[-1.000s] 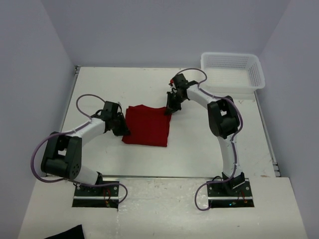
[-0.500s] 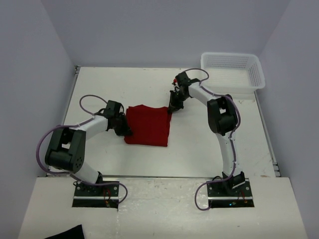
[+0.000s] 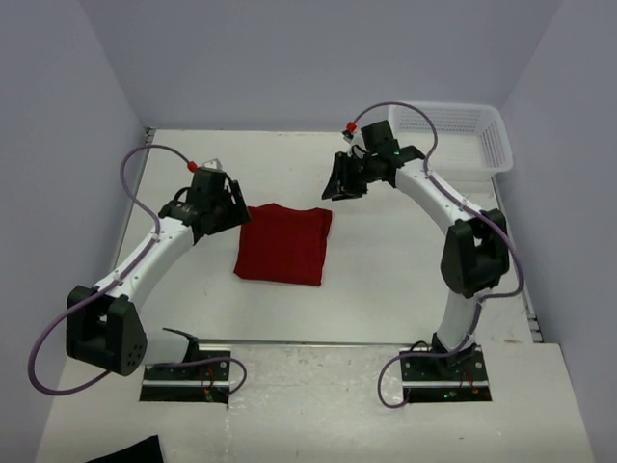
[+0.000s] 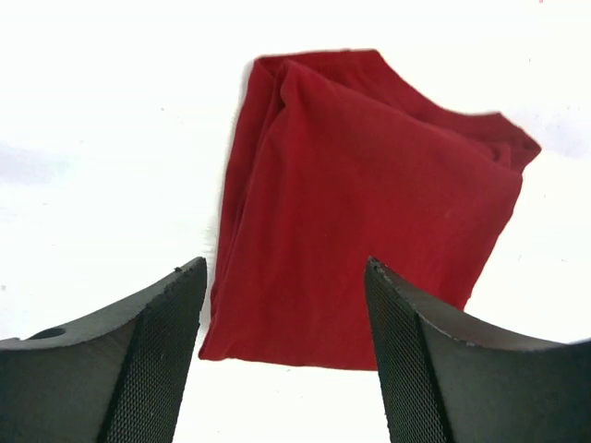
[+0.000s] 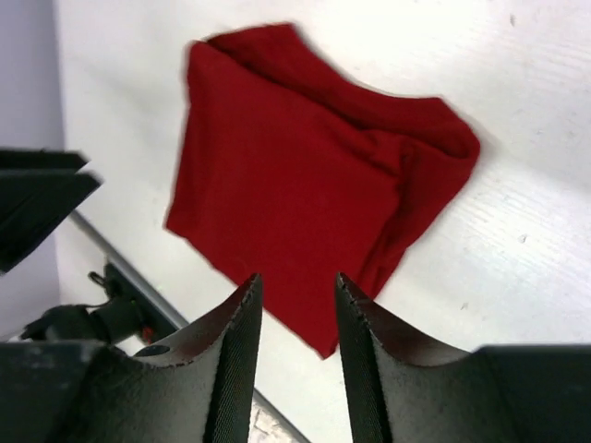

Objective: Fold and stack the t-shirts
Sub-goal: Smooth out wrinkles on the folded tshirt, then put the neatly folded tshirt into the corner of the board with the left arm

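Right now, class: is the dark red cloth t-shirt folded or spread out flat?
Folded: the dark red cloth t-shirt lies as a compact layered rectangle, with no sleeves showing.

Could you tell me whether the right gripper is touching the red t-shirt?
Apart. The right wrist view shows the right gripper open and empty, hanging above the t-shirt, which lies flat.

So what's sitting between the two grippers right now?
The folded red t-shirt lies on the table between the left gripper and right gripper; the top view shows it.
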### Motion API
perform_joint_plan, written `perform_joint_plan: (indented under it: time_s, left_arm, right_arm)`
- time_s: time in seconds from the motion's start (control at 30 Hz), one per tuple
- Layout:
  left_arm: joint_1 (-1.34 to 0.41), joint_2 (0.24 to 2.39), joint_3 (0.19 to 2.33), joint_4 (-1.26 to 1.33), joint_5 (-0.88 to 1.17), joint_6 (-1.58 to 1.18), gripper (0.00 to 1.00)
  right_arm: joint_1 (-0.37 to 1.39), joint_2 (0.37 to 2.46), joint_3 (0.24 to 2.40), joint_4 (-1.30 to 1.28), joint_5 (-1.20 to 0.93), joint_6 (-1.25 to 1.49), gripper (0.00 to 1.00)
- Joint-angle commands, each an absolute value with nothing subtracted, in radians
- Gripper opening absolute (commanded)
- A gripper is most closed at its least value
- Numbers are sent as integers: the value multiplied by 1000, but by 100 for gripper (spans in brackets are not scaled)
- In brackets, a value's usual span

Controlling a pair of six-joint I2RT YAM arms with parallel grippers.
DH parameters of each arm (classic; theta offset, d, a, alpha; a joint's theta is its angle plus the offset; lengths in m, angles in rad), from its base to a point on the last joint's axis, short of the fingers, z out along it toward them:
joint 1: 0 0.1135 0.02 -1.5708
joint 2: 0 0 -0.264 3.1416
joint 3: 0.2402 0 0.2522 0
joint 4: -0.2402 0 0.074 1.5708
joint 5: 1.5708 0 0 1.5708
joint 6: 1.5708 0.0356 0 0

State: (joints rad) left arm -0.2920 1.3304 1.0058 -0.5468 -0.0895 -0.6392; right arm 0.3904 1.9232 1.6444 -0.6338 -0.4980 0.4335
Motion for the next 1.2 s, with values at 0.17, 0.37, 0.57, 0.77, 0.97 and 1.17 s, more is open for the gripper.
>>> perform_joint_plan:
  time_s: [0.17, 0.37, 0.57, 0.77, 0.97, 1.17]
  left_arm:
    - [-290, 1402, 1117, -640, -184, -545, 72]
    - [-279, 1479, 1112, -560, -137, -443, 77]
    - [-230, 1525, 1111, -512, -32, -387, 77]
    - [-199, 1591, 1100, -476, 77, -330, 78]
    - [-167, 1650, 1071, -453, 199, -296, 79]
    - [-135, 1696, 1066, -472, 261, -288, 80]
  right_arm:
    - [399, 1528, 1333, -531, -571, 428, 44]
    - [426, 1342, 1161, -500, -588, 420, 44]
    - [449, 1218, 1068, -520, -578, 400, 44]
    - [456, 1155, 996, -520, -591, 387, 44]
    - [465, 1135, 969, -509, -587, 379, 45]
    - [465, 1118, 965, -500, -589, 382, 45]
